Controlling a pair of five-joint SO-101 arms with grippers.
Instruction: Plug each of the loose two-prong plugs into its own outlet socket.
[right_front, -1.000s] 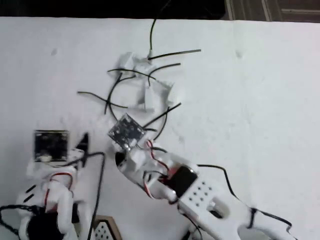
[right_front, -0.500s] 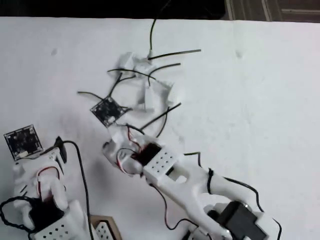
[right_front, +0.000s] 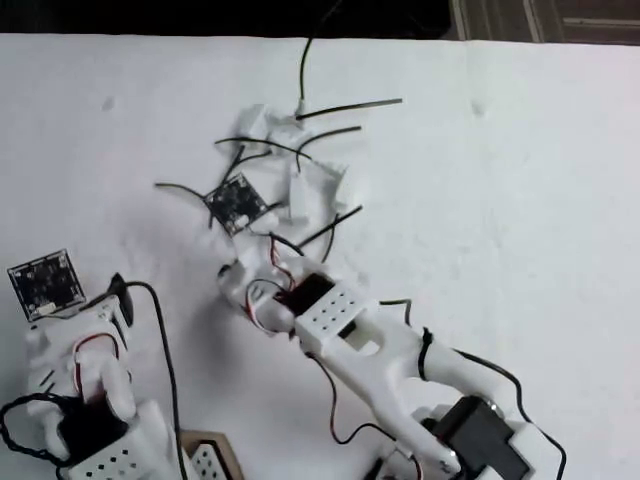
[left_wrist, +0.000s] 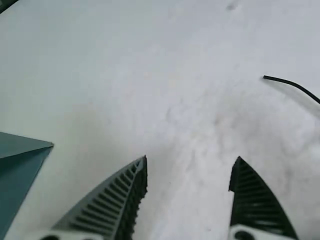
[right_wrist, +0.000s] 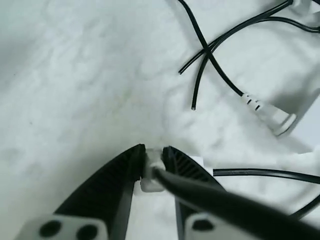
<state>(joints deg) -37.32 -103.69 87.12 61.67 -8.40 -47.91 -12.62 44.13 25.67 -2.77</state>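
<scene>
High view: the right arm (right_front: 345, 320) reached over the table (right_front: 520, 200) to the edge of the tangle (right_front: 290, 150) of black cords and white plug bodies. Its wrist board covered the fingertips, so the grip could not be read here. The left arm (right_front: 85, 370) sat low at the near edge, well apart from the tangle, probably kept clear of the working arm. Sockets could not be told apart from the white clutter.

Left wrist view: the left gripper (left_wrist: 187, 190) had its fingers spread wide over bare table with nothing between them. One loose cord end (left_wrist: 290, 84) lay off to the side, untouched. Judged idle.

Right wrist view: the right gripper (right_wrist: 155, 150) had its fingers pinched on a white plug (right_wrist: 150, 162), held at the tips and low to the table. The plug's cord (right_wrist: 250, 173) trailed away. It gripped the body rather than the cord, likely so the prongs could be aimed; the prongs were hidden. A second plug (right_wrist: 267, 116) lay loose nearby among crossed cords. No socket was clear near the held plug, so it probably needed carrying to one.
</scene>
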